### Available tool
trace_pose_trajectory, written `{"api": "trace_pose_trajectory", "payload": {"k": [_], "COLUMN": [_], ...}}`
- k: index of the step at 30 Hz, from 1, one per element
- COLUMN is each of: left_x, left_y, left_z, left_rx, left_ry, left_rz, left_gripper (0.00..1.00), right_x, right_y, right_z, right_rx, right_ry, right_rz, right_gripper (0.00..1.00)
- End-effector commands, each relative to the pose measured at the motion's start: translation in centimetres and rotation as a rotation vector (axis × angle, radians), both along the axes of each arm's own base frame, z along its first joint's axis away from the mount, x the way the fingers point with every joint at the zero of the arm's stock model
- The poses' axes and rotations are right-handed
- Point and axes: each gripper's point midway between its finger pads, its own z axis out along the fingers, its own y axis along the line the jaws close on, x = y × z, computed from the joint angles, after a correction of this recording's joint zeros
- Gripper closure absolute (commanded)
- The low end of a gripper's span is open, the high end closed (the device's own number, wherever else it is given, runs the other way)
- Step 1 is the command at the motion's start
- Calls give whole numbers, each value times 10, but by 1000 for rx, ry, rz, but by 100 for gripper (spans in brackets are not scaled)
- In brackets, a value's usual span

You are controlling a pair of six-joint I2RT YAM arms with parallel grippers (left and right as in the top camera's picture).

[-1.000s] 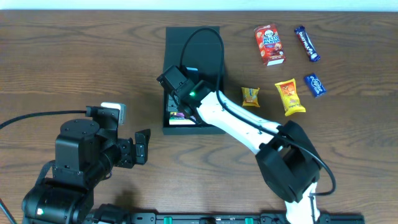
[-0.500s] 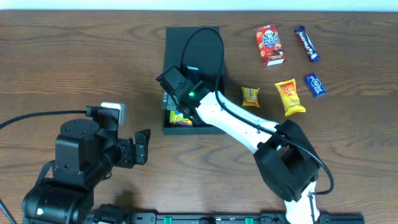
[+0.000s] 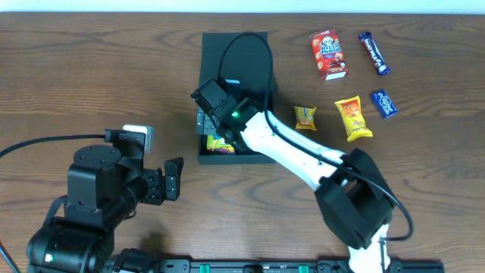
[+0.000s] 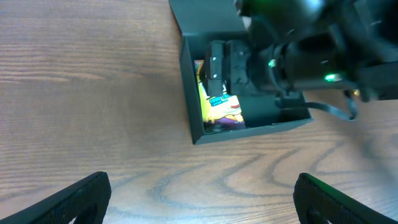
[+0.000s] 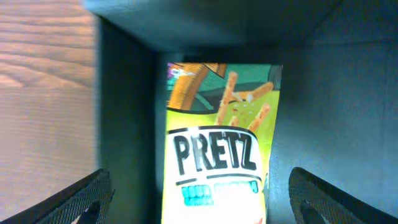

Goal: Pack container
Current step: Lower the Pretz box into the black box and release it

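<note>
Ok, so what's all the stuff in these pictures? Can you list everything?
container: one, black, middle of the table, lid open
Pretz packet: one, yellow-green, lying inside the container
small yellow packet: one, yellow, just right of the container
orange-yellow packet: one, orange-yellow, right of the small yellow packet
red snack box: one, red, far side, right of the container
blue bar: one, blue, right of the red snack box
small blue packet: one, blue, nearer than the blue bar
table: one, brown wood, under everything
left gripper: one, black, open and empty, near left
right gripper: one, black, open, over the Pretz packet
</note>
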Motion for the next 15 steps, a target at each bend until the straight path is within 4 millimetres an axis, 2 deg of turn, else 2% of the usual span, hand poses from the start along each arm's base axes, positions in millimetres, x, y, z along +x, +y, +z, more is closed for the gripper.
{"api": "trace_pose_trajectory", "payload": {"k": [1, 2, 8, 12, 15], "left_x": [0, 0, 0, 0, 0], "left_y": [0, 0, 0, 0, 0], "left_z": [1, 1, 1, 1, 1], "left_rx": [3, 3, 3, 3, 3], "left_ry": [-3, -3, -3, -3, -3], "left_rz": [-6, -6, -6, -6, -6], "left_gripper": [5, 5, 5, 5, 5], "right_x": [0, 0, -1, -2, -5], "right_y": [3, 3, -5, -9, -11], "right_z": [54, 69, 113, 133, 140], "right_rx": [46, 52, 57, 52, 53], "right_ry": [-102, -136, -236, -284, -293], "right_rz": [69, 98, 167, 208, 215], "right_gripper": [9, 8, 7, 5, 1]}}
